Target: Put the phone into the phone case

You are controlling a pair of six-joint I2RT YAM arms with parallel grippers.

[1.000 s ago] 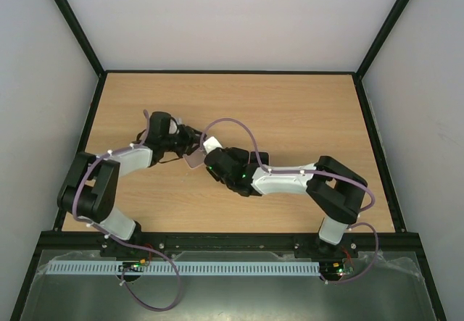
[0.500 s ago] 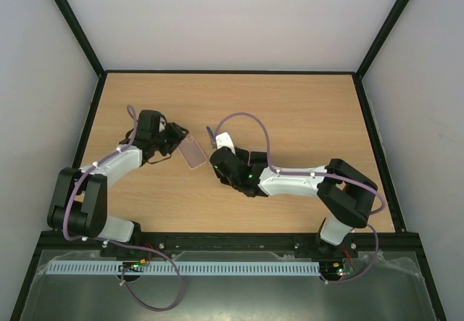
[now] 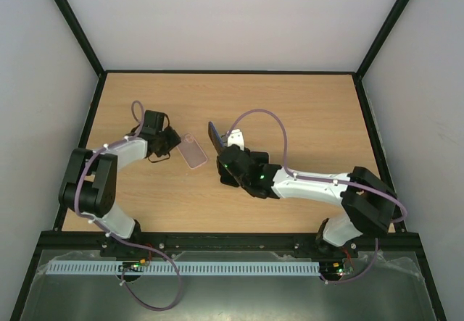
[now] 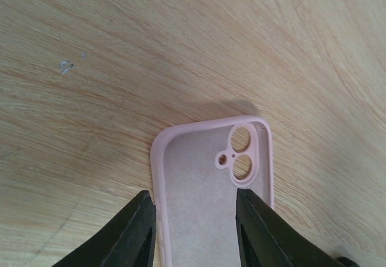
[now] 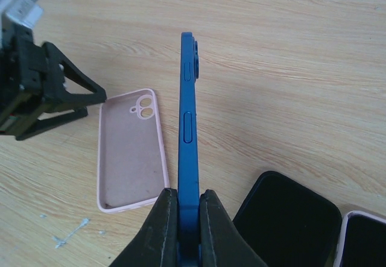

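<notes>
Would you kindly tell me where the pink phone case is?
In the top view the pink phone case lies flat on the table, left of centre, between the open left tool and the blue phone in the right tool.

bench log | I work over a pale wood-grain tabletop (image 3: 304,111) | plain white wall panels (image 3: 232,17) rise behind it and on both sides | black metal frame bars (image 3: 74,24) edge it | white slotted plastic strip (image 3: 232,269) below its near edge | light soft, even
</notes>
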